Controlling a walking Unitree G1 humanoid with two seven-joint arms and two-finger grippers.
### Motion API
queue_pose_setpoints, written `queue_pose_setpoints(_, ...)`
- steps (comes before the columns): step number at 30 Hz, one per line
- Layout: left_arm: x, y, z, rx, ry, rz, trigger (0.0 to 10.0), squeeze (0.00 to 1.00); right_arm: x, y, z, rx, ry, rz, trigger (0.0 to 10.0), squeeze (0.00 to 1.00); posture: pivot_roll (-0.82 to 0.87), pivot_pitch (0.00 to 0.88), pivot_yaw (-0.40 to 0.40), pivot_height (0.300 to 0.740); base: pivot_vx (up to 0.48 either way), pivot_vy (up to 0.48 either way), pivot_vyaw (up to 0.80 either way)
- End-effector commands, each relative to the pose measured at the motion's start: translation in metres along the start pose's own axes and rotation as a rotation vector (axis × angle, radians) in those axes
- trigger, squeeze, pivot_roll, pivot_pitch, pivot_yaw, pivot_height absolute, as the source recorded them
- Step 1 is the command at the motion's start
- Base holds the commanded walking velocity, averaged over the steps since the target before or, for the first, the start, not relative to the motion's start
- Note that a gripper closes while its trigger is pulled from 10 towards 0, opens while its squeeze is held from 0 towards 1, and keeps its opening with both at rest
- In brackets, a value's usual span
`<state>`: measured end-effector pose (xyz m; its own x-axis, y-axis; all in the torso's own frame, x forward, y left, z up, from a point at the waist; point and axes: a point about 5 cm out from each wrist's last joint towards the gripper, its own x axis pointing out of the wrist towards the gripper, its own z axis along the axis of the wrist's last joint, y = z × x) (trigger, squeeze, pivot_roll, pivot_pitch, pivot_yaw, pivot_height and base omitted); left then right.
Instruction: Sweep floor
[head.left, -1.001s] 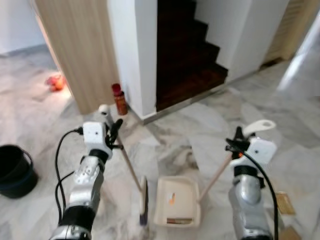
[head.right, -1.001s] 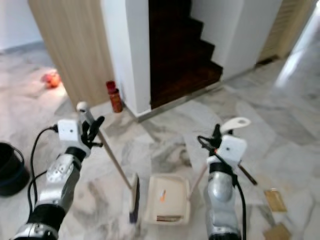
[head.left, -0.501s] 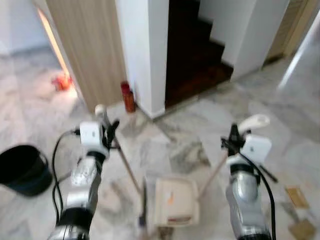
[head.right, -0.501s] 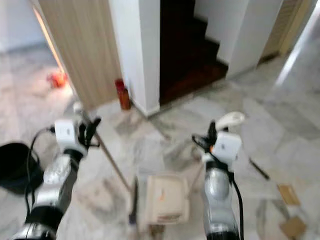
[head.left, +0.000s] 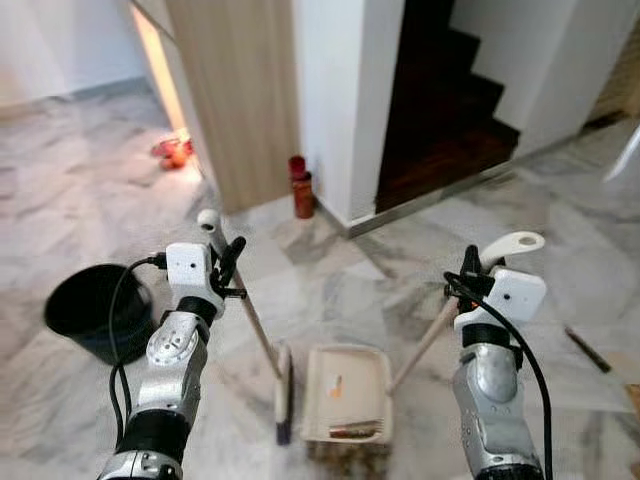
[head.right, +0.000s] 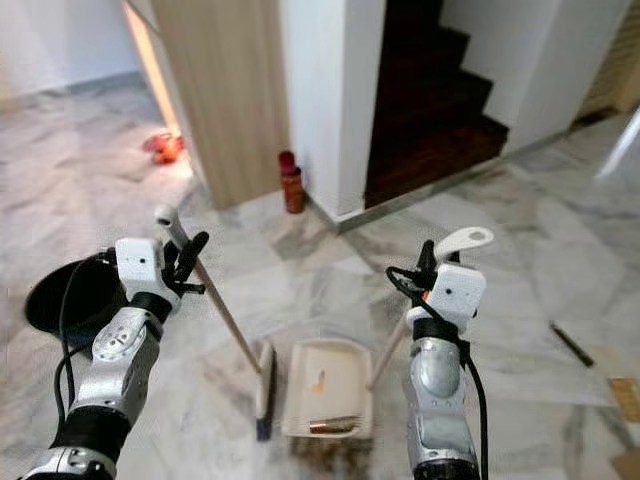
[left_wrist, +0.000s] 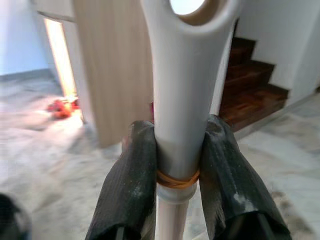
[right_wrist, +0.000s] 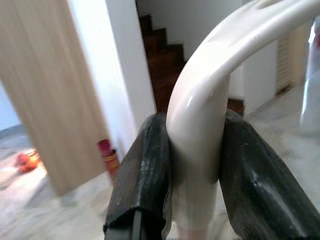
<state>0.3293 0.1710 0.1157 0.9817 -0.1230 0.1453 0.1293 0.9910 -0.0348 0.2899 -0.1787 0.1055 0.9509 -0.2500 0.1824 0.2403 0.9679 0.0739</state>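
Note:
A broom (head.left: 258, 330) with a pale stick slants down to its head (head.left: 284, 392) on the marble floor. My left gripper (head.left: 228, 262) is shut on the broom's cream handle (left_wrist: 182, 100) near the top. A cream dustpan (head.left: 345, 394) lies on the floor just right of the broom head, with bits of orange and brown debris (head.left: 352, 430) in it. Its long handle (head.left: 435, 330) rises to the right, and my right gripper (head.left: 470, 275) is shut on the white grip (right_wrist: 210, 110) at its top.
A black bucket (head.left: 95, 310) stands on the floor at my left. A red bottle (head.left: 301, 187) sits by the white pillar (head.left: 345, 90), next to a wooden panel (head.left: 235, 80) and dark stairs (head.left: 450, 110). A dark stick (head.left: 587, 349) and cardboard scraps (head.right: 625, 395) lie at the right.
The whole view has shifted, so the camera has turned left; the bucket now shows more fully. Both grippers keep their hold on broom and dustpan in about the same pose.

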Motion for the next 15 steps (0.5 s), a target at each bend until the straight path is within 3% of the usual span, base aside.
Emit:
queue_pose_setpoints(1,0.0037,0.0031,0.0112,0.024,-0.041,0.000,10.0,0.00,0.0037,0.0044,0.0109,0.021,-0.051,0.006,10.0,0.00,-0.01,0.000,0.044,0.740,0.000,0.337,0.58)
queue_pose_setpoints(13,0.0036,0.0038,0.0115,0.029,-0.038,0.004,10.0,0.00,0.0032,0.0056,0.0098,0.021,-0.048,0.011,10.0,0.00,-0.01,0.000,0.044,0.740,0.000,0.335,0.65)
queue_pose_setpoints(15,0.0035,0.0039,0.0115,0.030,-0.038,0.004,10.0,0.00,0.0030,0.0059,0.0098,0.023,-0.048,0.013,10.0,0.00,0.00,0.000,0.043,0.740,0.000,0.334,0.00)
